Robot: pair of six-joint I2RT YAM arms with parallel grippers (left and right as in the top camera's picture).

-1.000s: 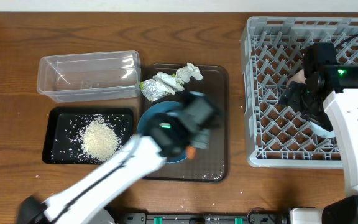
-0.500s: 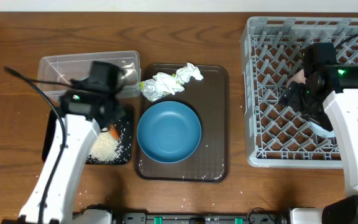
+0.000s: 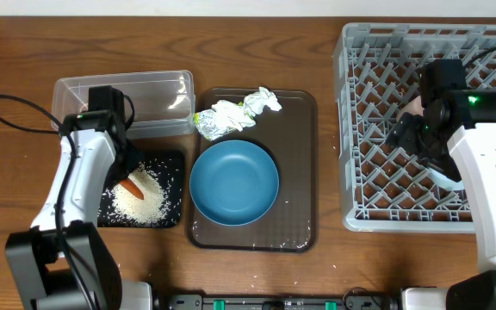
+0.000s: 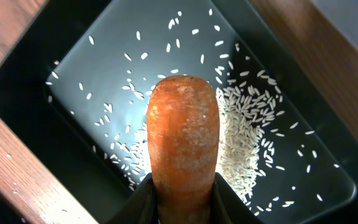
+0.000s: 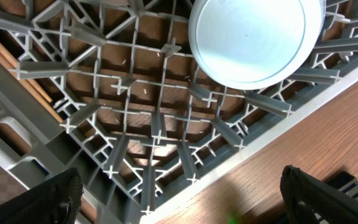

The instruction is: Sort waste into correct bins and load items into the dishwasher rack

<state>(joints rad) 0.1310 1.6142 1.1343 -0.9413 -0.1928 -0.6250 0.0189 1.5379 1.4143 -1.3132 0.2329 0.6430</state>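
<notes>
Presently, waste sorting: left gripper [image 4: 182, 198], narrowly closed on the carrot [image 4: 182, 137], hangs over the black bin [image 4: 48, 56] at 9 o'clock of the dark-blue bowl [image 3: 233, 182]; next move likely calls for release onto the rice [image 4: 244, 143]; right gripper [image 5: 179, 199] gapes empty above the rack [image 5: 123, 143]

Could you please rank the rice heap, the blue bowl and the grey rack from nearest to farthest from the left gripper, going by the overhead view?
1. Rice heap, in the black tray, just under the left gripper.
2. Blue bowl, on the brown tray in the middle.
3. Grey rack, at the far right.
</notes>
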